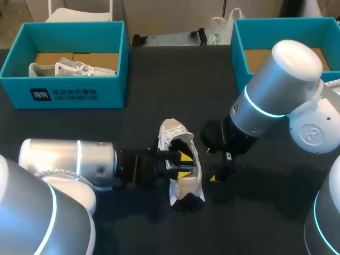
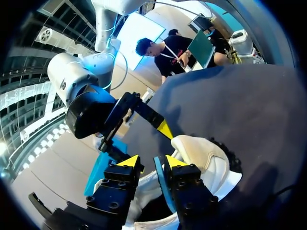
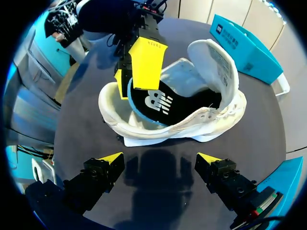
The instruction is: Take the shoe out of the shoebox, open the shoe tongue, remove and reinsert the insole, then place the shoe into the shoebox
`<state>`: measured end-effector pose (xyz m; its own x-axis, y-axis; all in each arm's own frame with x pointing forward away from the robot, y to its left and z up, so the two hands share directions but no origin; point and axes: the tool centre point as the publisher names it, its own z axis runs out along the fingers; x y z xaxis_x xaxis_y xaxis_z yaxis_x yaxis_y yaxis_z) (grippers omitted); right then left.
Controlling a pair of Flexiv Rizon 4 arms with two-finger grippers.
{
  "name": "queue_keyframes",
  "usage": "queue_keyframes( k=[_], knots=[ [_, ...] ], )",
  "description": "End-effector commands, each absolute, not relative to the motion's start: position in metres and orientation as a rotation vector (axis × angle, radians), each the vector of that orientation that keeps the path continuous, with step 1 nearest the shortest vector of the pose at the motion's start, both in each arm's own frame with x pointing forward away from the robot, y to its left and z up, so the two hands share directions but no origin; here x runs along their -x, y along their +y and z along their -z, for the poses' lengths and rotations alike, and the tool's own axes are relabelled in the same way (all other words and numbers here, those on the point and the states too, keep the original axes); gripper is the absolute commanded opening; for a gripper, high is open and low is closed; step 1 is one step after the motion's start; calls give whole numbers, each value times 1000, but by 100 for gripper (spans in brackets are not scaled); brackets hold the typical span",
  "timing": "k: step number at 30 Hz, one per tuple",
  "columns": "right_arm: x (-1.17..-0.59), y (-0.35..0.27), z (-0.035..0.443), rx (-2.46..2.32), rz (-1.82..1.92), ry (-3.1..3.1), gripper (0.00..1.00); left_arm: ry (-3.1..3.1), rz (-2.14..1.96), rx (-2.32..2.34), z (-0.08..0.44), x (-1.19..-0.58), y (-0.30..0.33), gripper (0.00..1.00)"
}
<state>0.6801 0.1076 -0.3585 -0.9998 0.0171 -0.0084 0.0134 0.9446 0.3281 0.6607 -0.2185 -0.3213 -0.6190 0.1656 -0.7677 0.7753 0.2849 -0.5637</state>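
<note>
So: L end effector (image 1: 184, 164) part open around insole (image 3: 158, 103), shoe (image 1: 186, 187) out on bench (image 1: 159, 74).
Shoe lies mid-bench, outside left teal box (image 1: 64, 94) & right teal box (image 1: 240, 50), tongue (image 3: 216, 52) pulled back. Black insole w/ blue rim sits partly in shoe, L fingers either side of its edge, not clamped. R end effector (image 3: 158, 160) spread wide just beside shoe, over bare bench, touching nothing. Left teal box holds 2nd white shoe (image 1: 69, 68).

Head overhead, both wrists close, sharing shoe (image 1: 183, 189)
</note>
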Motion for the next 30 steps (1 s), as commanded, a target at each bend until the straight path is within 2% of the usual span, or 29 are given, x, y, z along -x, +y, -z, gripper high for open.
queue_keyframes(
  k=[1, 8, 24, 30],
  knots=[
    [-679, 108, 359, -26, -520, 3084, 100, 1995, 1344, -893, 316, -662, -213, 37],
    [-679, 108, 359, -26, -520, 3084, 100, 2044, 1338, -930, 318, -661, -208, 32],
    [-679, 26, 337, -103, -496, 3091, 100, 2182, 1253, -1103, 313, -646, -175, 44],
    [-680, 8, 332, -84, -486, 3107, 100, 2255, 1204, -1160, 306, -648, -157, 45]
  ],
)
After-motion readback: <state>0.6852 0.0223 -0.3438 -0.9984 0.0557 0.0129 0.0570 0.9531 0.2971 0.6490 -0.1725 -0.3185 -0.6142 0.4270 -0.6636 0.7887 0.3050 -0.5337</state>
